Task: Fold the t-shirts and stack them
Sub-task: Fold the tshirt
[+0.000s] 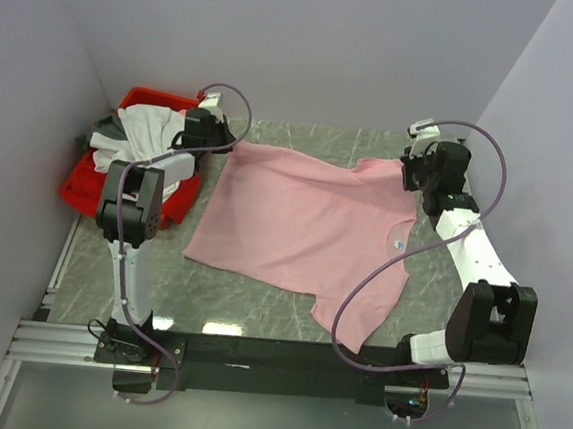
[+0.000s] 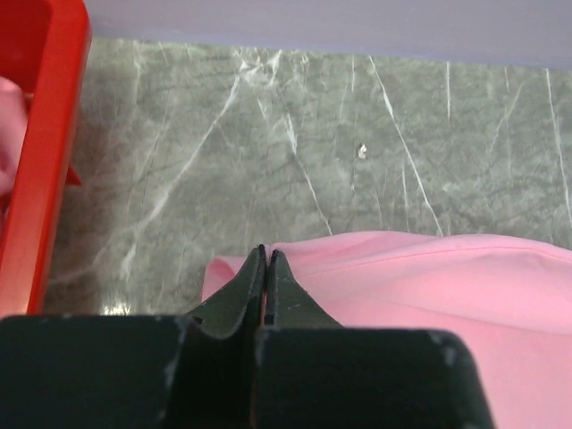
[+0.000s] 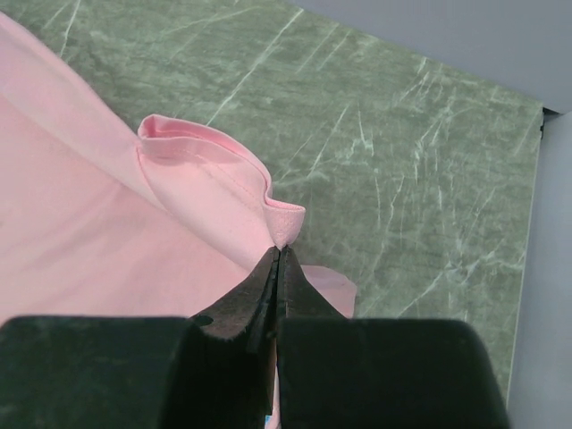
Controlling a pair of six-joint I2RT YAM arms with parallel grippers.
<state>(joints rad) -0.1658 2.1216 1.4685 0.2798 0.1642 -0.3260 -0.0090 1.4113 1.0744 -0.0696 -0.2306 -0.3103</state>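
Observation:
A light pink t-shirt (image 1: 306, 226) lies spread across the green marble table, its small blue neck label (image 1: 399, 244) near the right side. My left gripper (image 1: 227, 145) is shut on the shirt's far left corner; in the left wrist view the closed tips (image 2: 266, 253) pinch the pink edge (image 2: 429, 286). At the far right corner, my right gripper (image 1: 404, 173) is shut on a fold of the hem. In the right wrist view that hem (image 3: 214, 156) curls up from the closed tips (image 3: 281, 248). White (image 1: 148, 132) and dark grey (image 1: 90, 139) t-shirts are piled in the bin.
The red plastic bin (image 1: 148, 95) stands at the far left; its wall (image 2: 40, 161) is close beside the left gripper. The right arm's purple cable (image 1: 360, 291) loops over the shirt's near right part. Grey walls enclose the table on three sides.

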